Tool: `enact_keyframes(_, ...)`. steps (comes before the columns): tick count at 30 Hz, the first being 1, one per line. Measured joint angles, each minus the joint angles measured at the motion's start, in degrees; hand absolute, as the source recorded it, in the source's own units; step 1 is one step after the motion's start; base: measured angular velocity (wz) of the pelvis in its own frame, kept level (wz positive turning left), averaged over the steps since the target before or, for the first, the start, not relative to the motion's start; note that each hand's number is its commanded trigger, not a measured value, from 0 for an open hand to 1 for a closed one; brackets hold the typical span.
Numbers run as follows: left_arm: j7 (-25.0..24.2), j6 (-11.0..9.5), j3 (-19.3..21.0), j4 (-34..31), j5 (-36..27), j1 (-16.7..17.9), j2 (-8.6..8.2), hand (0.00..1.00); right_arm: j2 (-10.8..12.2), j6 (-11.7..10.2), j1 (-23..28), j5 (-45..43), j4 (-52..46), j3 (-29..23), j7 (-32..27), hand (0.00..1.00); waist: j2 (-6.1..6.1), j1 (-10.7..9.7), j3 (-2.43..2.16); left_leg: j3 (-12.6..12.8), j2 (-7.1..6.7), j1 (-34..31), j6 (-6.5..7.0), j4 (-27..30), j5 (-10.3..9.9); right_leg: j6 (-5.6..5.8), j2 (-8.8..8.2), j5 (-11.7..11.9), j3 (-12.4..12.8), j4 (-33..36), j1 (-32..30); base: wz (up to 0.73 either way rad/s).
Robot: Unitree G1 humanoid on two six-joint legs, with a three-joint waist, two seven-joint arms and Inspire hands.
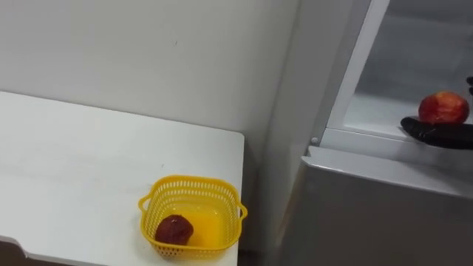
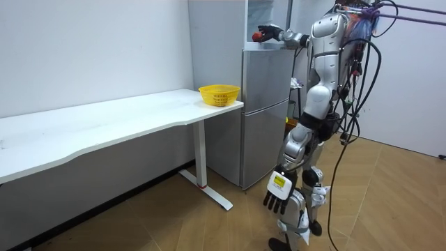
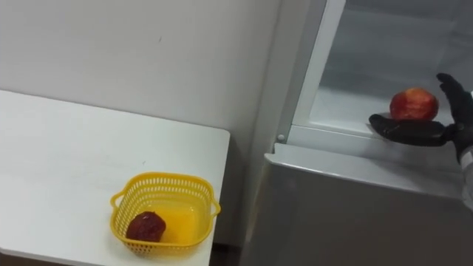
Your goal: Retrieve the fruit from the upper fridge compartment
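- The left hand [image 2: 277, 201] hangs low beside the robot's leg, fingers straight and empty, kept clear of the reach.
- At the end of the white table [image 1: 74, 162], just beside the fridge [image 1: 369, 214], sits a yellow basket [image 1: 192, 179] with one dark red fruit [image 1: 174, 230] in it. It is probably the drop-off spot.
- The right hand [image 3: 410, 130] reaches into the open upper compartment [image 3: 369, 66]. It is not yet clasped: the thumb lies in front of the red apple [image 3: 413, 103] and the fingers beyond it, bracketing it for a grasp. The apple rests on the shelf [image 3: 347, 111].
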Motion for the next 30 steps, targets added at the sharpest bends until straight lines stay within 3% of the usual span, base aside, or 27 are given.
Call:
enact_keyframes(11,0.1,-0.1,0.0,0.0,0.0,-0.5,0.1,0.0,-0.1,0.3,-0.4,4.0,0.0,-0.2,4.6,0.0,0.18,-0.6,0.07,0.0,0.01,0.0,-0.01,0.0,0.0,-0.01,0.02,0.0,0.0,0.0,0.0,0.0)
enact_keyframes(12,0.1,-0.1,0.0,0.2,0.0,-0.5,0.1,0.0,-0.1,0.3,-0.4,4.0,0.1,-0.1,4.7,0.2,0.21,-0.6,0.08,0.0,0.02,0.0,-0.01,0.0,0.0,-0.01,0.02,0.0,0.0,0.1,0.0,0.0)
enact_keyframes(13,0.1,0.0,0.0,0.3,0.0,-0.6,0.1,0.0,-0.1,0.3,-0.4,4.0,0.1,-0.1,4.8,0.5,0.21,-0.6,0.08,0.0,0.03,0.0,-0.01,0.0,0.0,-0.01,0.02,0.0,0.0,0.1,0.0,0.0)
enact_keyframes(14,0.1,0.0,0.0,0.4,0.0,-0.6,0.1,0.0,-0.1,0.3,-0.4,4.0,0.1,-0.2,5.1,0.91,0.19,-0.6,0.07,0.0,0.03,0.0,-0.01,0.0,0.0,-0.02,0.02,0.0,0.0,0.1,0.0,0.0)
enact_keyframes(15,0.1,0.0,0.0,0.4,0.0,-0.7,0.1,0.0,-0.1,0.3,-0.4,4.0,0.1,-0.2,5.3,1.0,0.02,-0.6,-0.05,0.0,0.03,0.1,-0.01,0.0,0.0,-0.02,0.02,0.0,0.0,0.1,0.0,0.0)
enact_keyframes(30,0.1,0.0,0.0,2.0,-0.1,-0.9,0.09,0.0,-0.4,0.3,-4.4,4.1,2.1,0.2,4.4,1.0,0.03,-0.5,0.01,0.0,0.06,0.2,-0.03,-0.1,0.0,-0.02,0.0,0.0,0.0,0.2,0.0,0.0)
